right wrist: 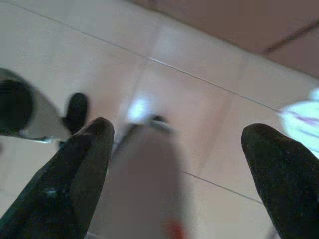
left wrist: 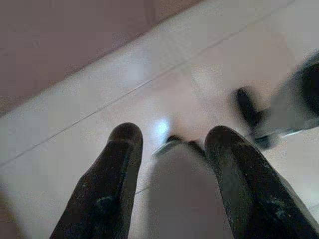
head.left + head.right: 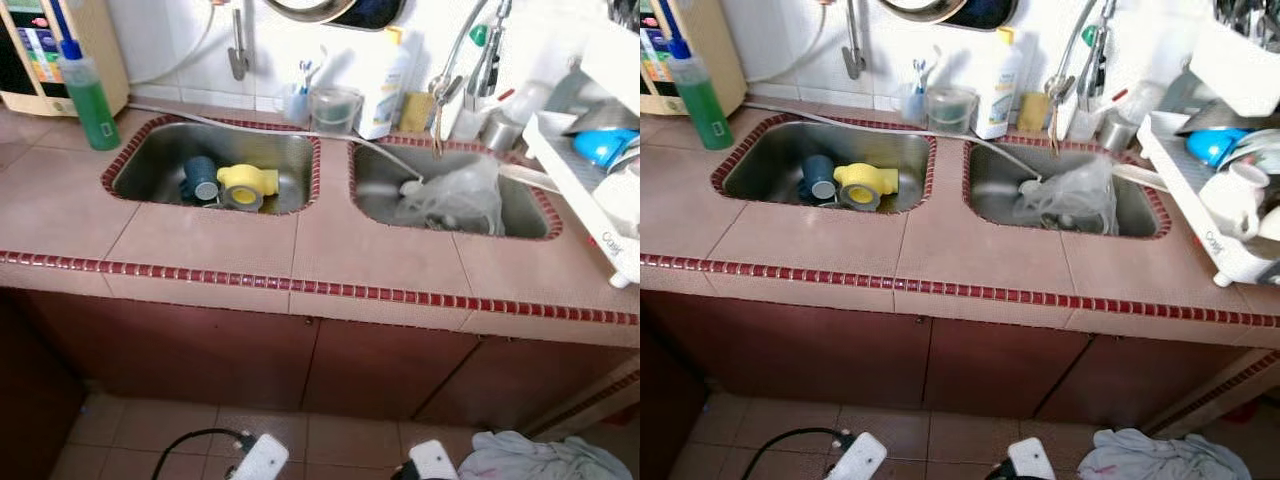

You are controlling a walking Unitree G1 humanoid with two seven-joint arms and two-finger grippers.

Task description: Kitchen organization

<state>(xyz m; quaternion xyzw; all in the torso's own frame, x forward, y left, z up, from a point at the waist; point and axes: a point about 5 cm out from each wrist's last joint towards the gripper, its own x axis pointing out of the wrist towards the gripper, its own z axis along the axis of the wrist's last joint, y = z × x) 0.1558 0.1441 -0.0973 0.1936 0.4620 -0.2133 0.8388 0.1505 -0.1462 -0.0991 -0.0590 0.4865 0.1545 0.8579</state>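
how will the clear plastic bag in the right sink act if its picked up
The plastic bag looks thin and crumpled, so probably floppy and light. It lies in the right sink, so it may be wet and slippery.

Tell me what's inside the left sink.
In the left sink lie a dark blue cup and a yellow cup on their sides. Whatever lies beneath them is hidden.

Tiled counter (image 3: pixel 210 245) bears green soap bottle (image 3: pixel 91 93) and white dish rack (image 3: pixel 590 190) beside twin sinks (image 3: pixel 300 165)
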